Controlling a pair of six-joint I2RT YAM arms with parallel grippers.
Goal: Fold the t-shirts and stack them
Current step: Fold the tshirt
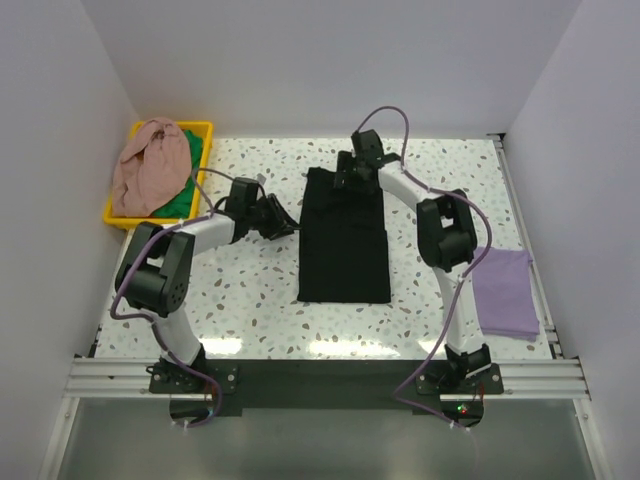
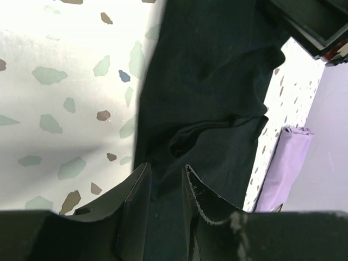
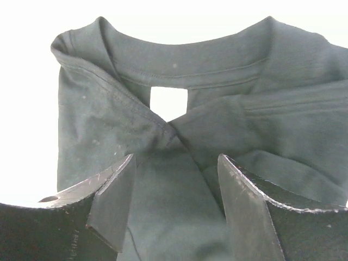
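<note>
Risk: black t-shirt (image 1: pixel 343 240), a long folded strip mid-desk (image 1: pixel 250 290), may bunch if right pincer (image 3: pixel 175 176), wide open over collar, snags loose sleeve layers. Left pincer (image 2: pixel 166 168) narrow at shirt's left edge, can't tell if gripping.

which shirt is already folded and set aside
The lavender-purple cloth t-shirt, a small rectangle far right; the black one lies centre, pink and green ones heaped in a yellow plastic bin.

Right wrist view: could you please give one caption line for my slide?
Open fingers of the right arm frame the neckline of the black t-shirt, sleeves folded inward.
</note>
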